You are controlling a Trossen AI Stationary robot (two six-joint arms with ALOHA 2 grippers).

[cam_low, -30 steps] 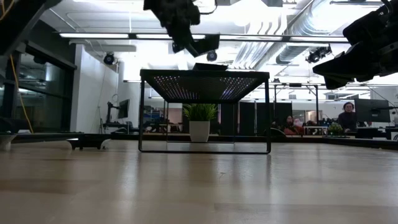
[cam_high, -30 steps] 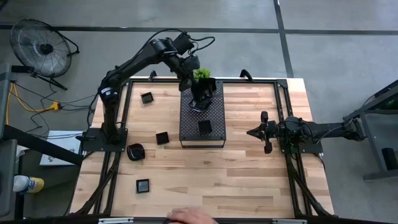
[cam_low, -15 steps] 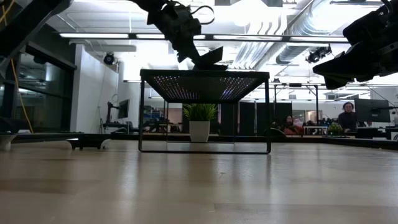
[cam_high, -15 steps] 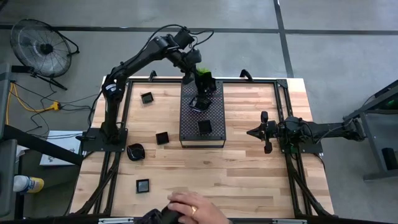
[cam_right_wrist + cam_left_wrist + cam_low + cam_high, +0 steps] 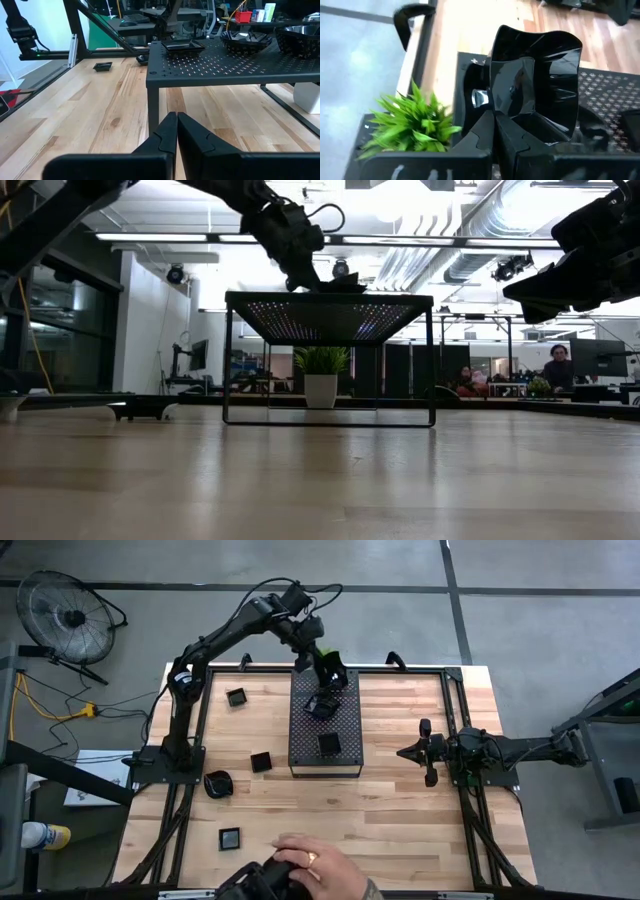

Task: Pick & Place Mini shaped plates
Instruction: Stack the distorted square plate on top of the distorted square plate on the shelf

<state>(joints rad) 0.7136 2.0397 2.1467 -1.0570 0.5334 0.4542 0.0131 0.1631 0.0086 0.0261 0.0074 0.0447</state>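
- The perforated tray point(image 5: 325, 723), a raised dark stand, sits at the table's far middle; everything below is placed against it.
- The left gripper point(image 5: 322, 692) is over the tray's far half, its fingers closed on the rim of a wavy-rimmed plate point(image 5: 536, 80).
- In the left wrist view that plate stands tilted, nearly on edge, its hollow facing the camera and its lower edge on or just above the tray; I cannot tell which.
- A small green plant point(image 5: 412, 121) stands just beside the held plate at the tray's far end, crowding the gripper on that side.
- A square plate point(image 5: 329, 743) lies flat on the tray's near half, well clear of the gripper.
- Off the tray's left side on the wooden table point(image 5: 400, 810): a square plate point(image 5: 261, 762) just beside the tray's near corner, another point(image 5: 237, 697) towards the far left, a rounded plate point(image 5: 218, 783) and a further square one point(image 5: 230, 837) nearer the front edge.
- The right gripper point(image 5: 404, 752) waits to the right of the tray, pointing at it, fingers shut and empty.
- A person's hand point(image 5: 318, 868) reaches over the table's front edge, well apart from the tray.
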